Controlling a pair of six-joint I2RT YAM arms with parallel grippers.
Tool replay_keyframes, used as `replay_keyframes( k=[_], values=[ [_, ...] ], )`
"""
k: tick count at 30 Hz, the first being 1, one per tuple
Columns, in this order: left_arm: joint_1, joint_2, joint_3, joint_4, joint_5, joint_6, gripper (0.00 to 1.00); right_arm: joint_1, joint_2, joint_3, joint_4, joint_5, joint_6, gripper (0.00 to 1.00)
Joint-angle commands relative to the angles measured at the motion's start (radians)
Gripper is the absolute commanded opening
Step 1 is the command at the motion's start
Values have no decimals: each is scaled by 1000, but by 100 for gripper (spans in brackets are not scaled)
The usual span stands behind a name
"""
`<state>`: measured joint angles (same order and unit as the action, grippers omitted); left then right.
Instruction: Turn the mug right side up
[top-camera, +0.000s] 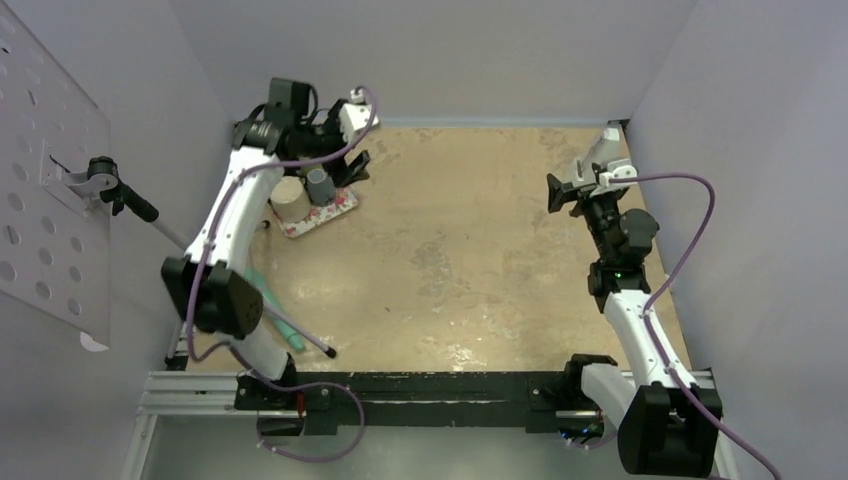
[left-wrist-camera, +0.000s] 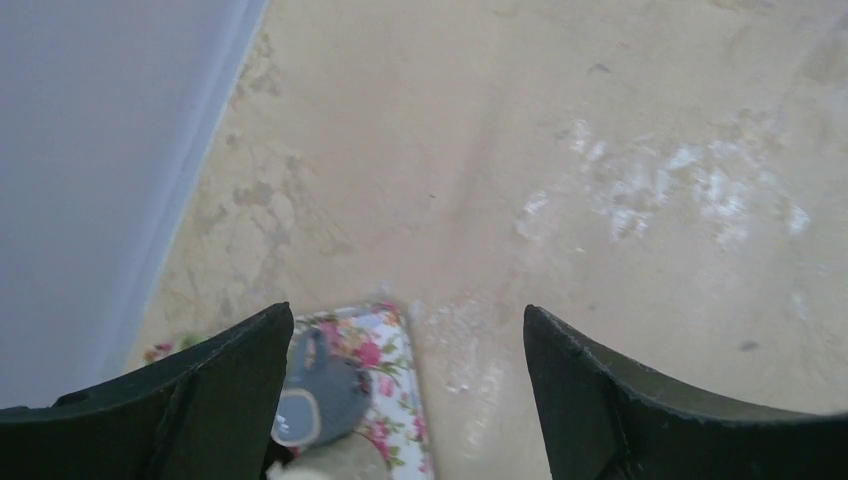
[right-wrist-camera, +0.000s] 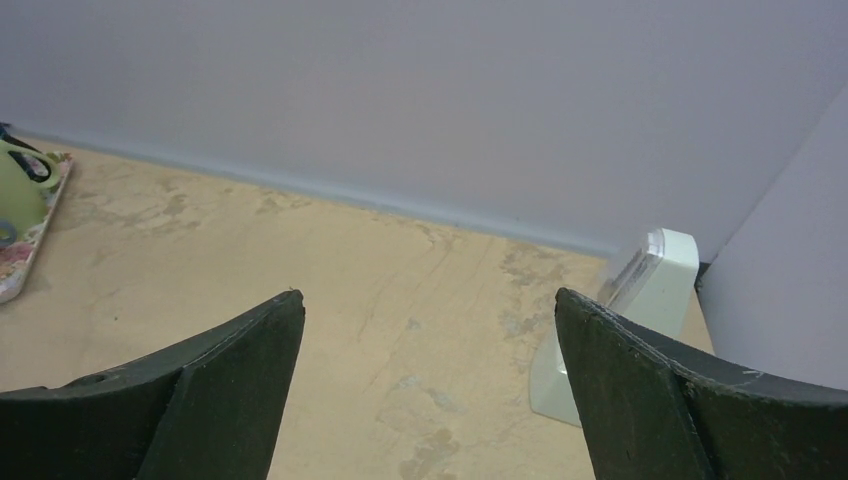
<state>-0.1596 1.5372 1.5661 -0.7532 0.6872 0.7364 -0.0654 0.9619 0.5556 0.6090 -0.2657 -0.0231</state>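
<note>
Black mounting rail (top-camera: 440, 385) runs along the near edge and carries the bases of both robot arms. Beyond it lies a tan table (top-camera: 470, 260), worn and blotched with pale scuffs. Plain lavender-grey walls (top-camera: 480, 50) close it in on the left, far and right sides. A white pegboard (top-camera: 40, 200) hangs on the left wall, with a black-gripped pole clamped to it. A teal-handled tool (top-camera: 285, 325) lies near the left arm's base, partly under the arm.

At the far left sits a floral tray (top-camera: 335, 212). The grey mug (top-camera: 320, 185) rests on it, just beside a cream cup-like object (top-camera: 290, 203). Which way the mug's mouth faces cannot be told. The left gripper (top-camera: 352, 165) hangs just beyond the mug, its fingers spread wide with nothing between them. In the left wrist view one finger hides part of the mug.

The right gripper (top-camera: 555, 190) is well apart at the far right, also spread wide and empty, near a white bracket (top-camera: 603, 150) in the corner.
</note>
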Motion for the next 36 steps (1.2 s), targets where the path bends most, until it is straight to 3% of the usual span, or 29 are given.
replay_keyframes(
  k=[1, 3, 5, 11, 17, 30, 36],
  values=[
    [-56, 356, 520, -554, -283, 154, 86, 5, 3, 55, -66, -81, -16, 99],
    [-74, 514, 749, -668, -410, 175, 82, 8, 15, 58, -68, -86, -12, 99],
    [-86, 615, 863, -678, -550, 191, 80, 13, 30, 64, -72, -89, -8, 99],
    [-84, 720, 803, -452, -782, 240, 75, 22, 89, 106, -115, -111, 0, 99],
    [-75, 807, 800, -275, -776, 231, 75, 37, 135, 129, -125, -118, 12, 99],
    [-49, 870, 758, -421, -693, 196, 62, 104, 224, 196, -192, -86, -8, 99],
    [-41, 921, 751, -368, -797, 215, 57, 117, 251, 234, -223, -81, -28, 99]
  ],
)
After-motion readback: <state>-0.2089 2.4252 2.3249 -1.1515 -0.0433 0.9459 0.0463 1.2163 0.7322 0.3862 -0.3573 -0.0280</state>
